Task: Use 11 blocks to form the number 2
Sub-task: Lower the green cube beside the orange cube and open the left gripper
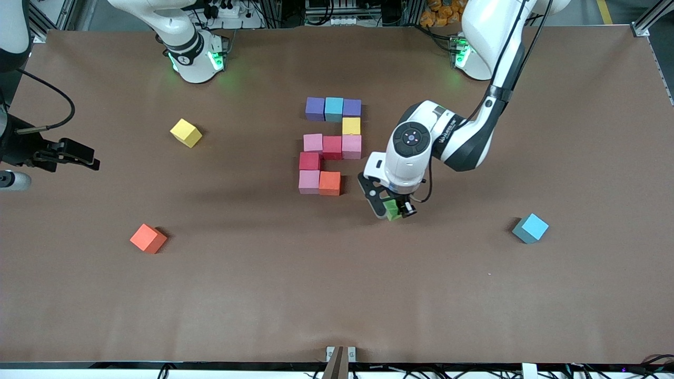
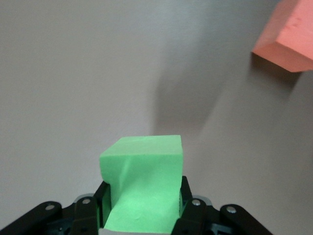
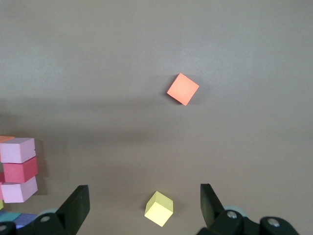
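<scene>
My left gripper (image 1: pixel 392 209) jaws clamp the small matte green cube (image 1: pixel 392 209) over bare tabletop (image 1: pixel 263 289) — the empty bottom-row slot lies beside the orange cube (image 1: pixel 330 183), toward the left arm's end; right gripper (image 3: pixel 144 208) waits, jaws wide apart.

The green block (image 1: pixel 392 209) sits half buried between the left claw (image 1: pixel 390 208) fingers in the front view, and in the left wrist view its lower edge shows just inside the frame. The orange block (image 2: pixel 287 36) there is cut by the frame's corner. In the right wrist view the number 2 (image 3: pixel 18 169) is sliced by the edge, pink and crimson cubes showing, with parts of orange, yellow, teal and purple ones, and the right claw (image 3: pixel 144 205) shows only its fingertips. In the front view, the right claw is at the left edge.
</scene>
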